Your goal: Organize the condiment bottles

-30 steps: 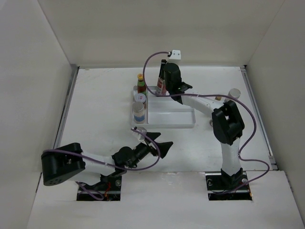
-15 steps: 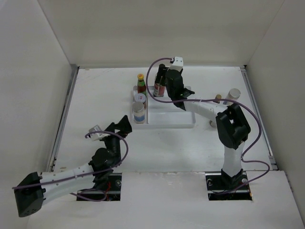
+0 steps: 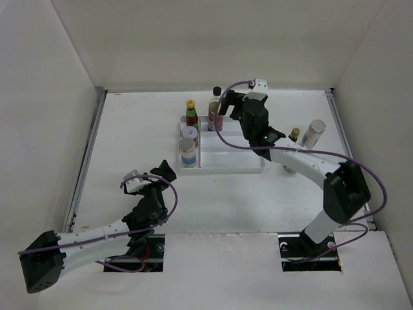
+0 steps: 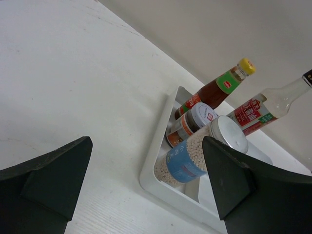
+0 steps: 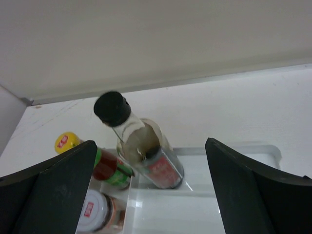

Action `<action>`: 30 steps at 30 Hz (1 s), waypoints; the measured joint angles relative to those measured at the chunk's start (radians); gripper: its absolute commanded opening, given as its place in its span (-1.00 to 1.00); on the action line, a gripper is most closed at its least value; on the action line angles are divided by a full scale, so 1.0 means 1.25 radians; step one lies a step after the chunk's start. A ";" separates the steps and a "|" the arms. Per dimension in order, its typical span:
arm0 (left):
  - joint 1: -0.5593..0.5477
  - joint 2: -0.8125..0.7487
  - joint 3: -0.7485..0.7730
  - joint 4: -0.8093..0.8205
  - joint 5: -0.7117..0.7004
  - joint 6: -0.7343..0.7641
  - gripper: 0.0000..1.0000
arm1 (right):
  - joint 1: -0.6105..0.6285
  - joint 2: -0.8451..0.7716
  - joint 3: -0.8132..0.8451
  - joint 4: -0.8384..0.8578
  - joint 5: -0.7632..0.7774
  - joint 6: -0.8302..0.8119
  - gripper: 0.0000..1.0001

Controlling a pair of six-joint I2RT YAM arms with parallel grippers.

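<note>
While left fingers (image 4: 48, 180) and right fingers (image 5: 48, 190) gape wide, black-capped bottle (image 5: 139, 141) shows red label (image 5: 163, 171) (writing illegible).

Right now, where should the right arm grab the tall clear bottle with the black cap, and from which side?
Take the tall clear bottle by its wide lower body, at the red label, coming from its right. Its neck narrows toward the cap, and the yellow-capped bottle stands close on its left, while the tray is bare on its right.
</note>
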 measured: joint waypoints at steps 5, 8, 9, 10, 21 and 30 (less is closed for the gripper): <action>-0.001 0.017 0.000 -0.002 -0.005 -0.003 1.00 | -0.019 -0.241 -0.240 -0.022 0.055 0.031 1.00; -0.001 0.052 0.000 -0.003 -0.005 -0.006 1.00 | -0.082 -0.417 -0.380 -0.107 0.122 0.096 1.00; -0.002 0.061 0.000 -0.003 -0.004 -0.007 1.00 | -0.106 -0.465 -0.412 -0.147 0.146 0.121 1.00; -0.002 0.070 0.000 -0.004 -0.001 -0.008 1.00 | -0.134 -0.511 -0.441 -0.191 0.171 0.150 1.00; -0.004 0.080 0.000 -0.006 0.026 -0.029 1.00 | -0.260 -0.504 -0.545 -0.447 0.174 0.279 1.00; 0.001 0.095 0.000 -0.007 0.049 -0.047 1.00 | -0.308 -0.350 -0.535 -0.381 0.112 0.265 0.48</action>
